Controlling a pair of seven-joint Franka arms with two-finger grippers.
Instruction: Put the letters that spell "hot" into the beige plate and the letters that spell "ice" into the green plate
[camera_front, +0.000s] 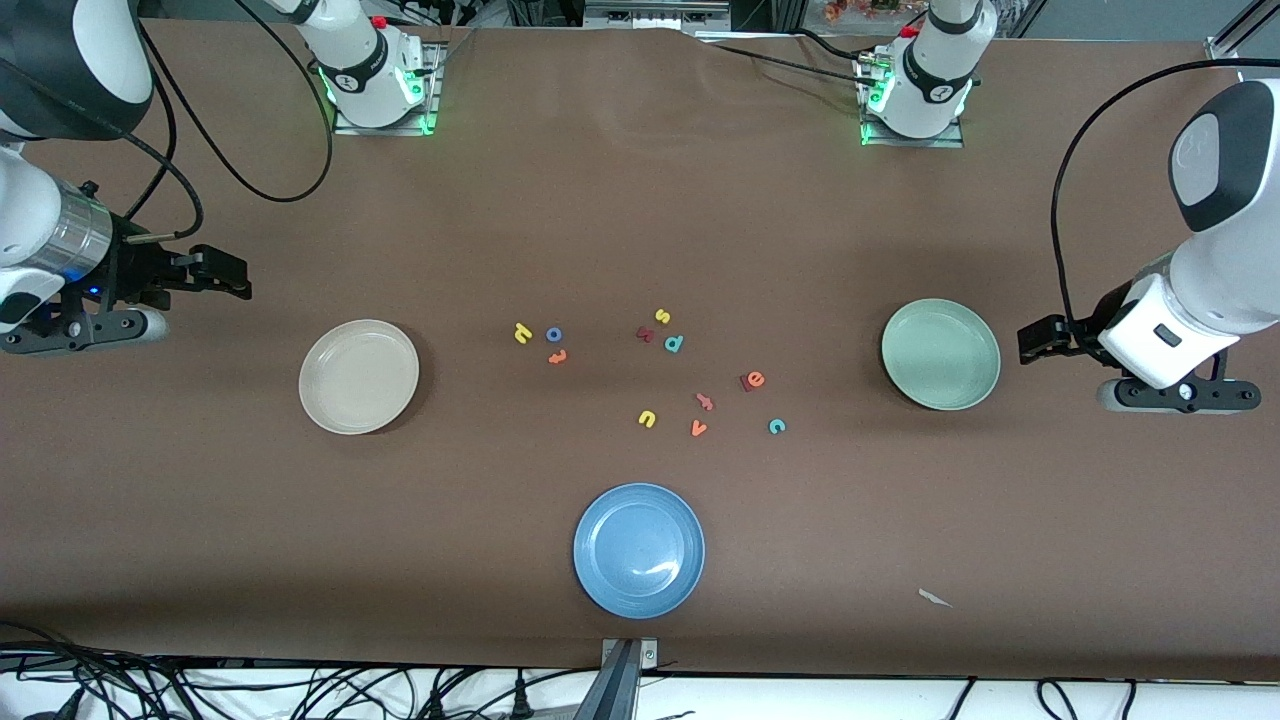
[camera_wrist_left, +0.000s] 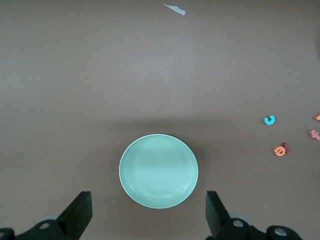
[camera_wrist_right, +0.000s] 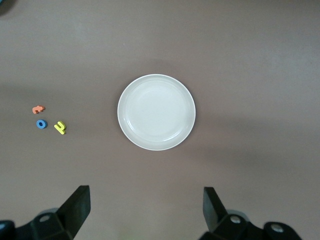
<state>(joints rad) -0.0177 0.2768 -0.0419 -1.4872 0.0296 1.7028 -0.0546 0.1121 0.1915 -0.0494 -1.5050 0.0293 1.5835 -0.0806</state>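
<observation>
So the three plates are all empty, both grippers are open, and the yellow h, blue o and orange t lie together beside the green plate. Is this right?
Not quite. The front view shows the yellow h, blue o and orange t together nearer the beige plate, not the green plate. The rest stands.

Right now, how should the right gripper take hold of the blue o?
Come straight down on the blue o and pinch across its ring. It lies flat, with the yellow h and orange t close by, so turn the fingers to miss both. The right gripper is open beside the beige plate.
</observation>
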